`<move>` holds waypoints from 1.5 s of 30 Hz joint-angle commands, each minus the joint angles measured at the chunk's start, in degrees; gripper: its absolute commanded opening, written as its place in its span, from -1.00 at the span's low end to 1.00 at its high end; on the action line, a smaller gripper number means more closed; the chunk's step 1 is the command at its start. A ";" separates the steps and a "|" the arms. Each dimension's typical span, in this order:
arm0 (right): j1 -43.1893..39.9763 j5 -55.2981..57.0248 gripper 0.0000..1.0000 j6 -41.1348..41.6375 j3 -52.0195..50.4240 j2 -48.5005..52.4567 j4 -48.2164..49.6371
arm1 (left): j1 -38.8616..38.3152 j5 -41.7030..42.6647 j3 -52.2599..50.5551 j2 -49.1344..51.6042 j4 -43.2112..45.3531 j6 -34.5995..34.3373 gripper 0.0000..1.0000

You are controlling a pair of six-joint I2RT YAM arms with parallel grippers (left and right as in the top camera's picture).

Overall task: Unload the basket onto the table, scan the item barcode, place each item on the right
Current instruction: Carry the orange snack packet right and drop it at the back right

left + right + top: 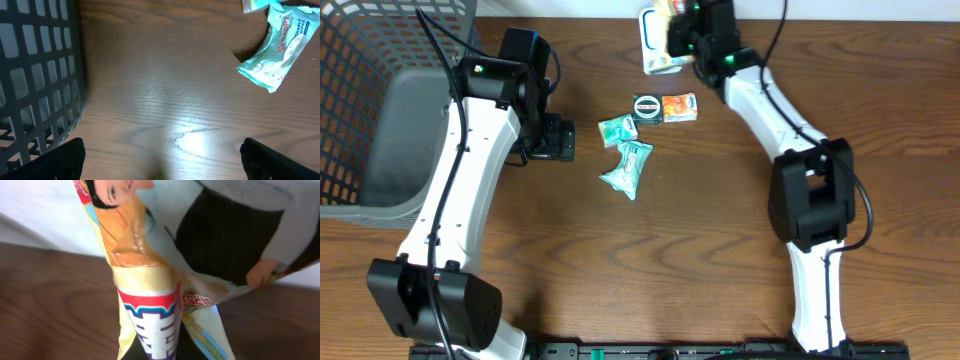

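Right tool [682,42] is clenched on the packet [658,40], up beyond the tin [647,107], right at the far edge of the surface [720,220]. On my right wrist feed the packet [150,305] fills the view and hangs upright: yellow film with a printed face at the top, a red band and blue lettering lower down. I can't see the tool's own tips on that feed, only a dark patch under the packet.

The tin is my marker in the middle of the surface. Touching its right side is an orange pack [681,107]. Just below and to its left is a small teal pack [616,129], and below that lie the wipes [627,166], tilted.

Left tool [552,138] is released. It hangs high over the wood, left of the tin and a little nearer to me, with bare surface between it and the teal pack. On the left wrist feed its fingers [60,162] stand wide at the bottom corners, with only wood grain and a bright glare spot between them. The wipes [280,47] show at the top right of that feed and the basket [35,75] fills the left side.

The basket [380,110] sits far left of the tin, at the surface's corner.
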 commanded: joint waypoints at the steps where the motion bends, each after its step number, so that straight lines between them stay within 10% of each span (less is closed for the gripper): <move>1: -5.46 0.04 -0.98 4.07 1.68 -6.14 -2.99 | 0.20 -0.92 -0.17 0.15 -0.02 -0.52 0.96; 18: -27.30 5.27 -0.91 -14.51 1.40 -11.61 -31.32 | 0.20 -0.92 -0.17 0.15 0.00 -0.52 0.96; 23: -30.60 8.33 -0.25 -14.58 0.70 -10.36 -34.73 | 0.20 -0.92 -0.17 0.15 -0.02 -0.52 0.95; 36: -32.94 -24.30 0.01 -14.05 0.68 -8.94 -41.16 | 0.20 -0.92 -0.17 0.15 -0.02 -0.52 0.96; 40: -29.51 -37.70 0.61 -14.03 0.66 -8.94 -44.50 | 0.20 -0.92 -0.17 0.15 -0.02 -0.52 0.96; 45: -22.29 -35.34 0.77 -14.62 -0.85 -8.92 -46.47 | 0.20 -0.92 -0.17 0.15 -0.02 -0.52 0.96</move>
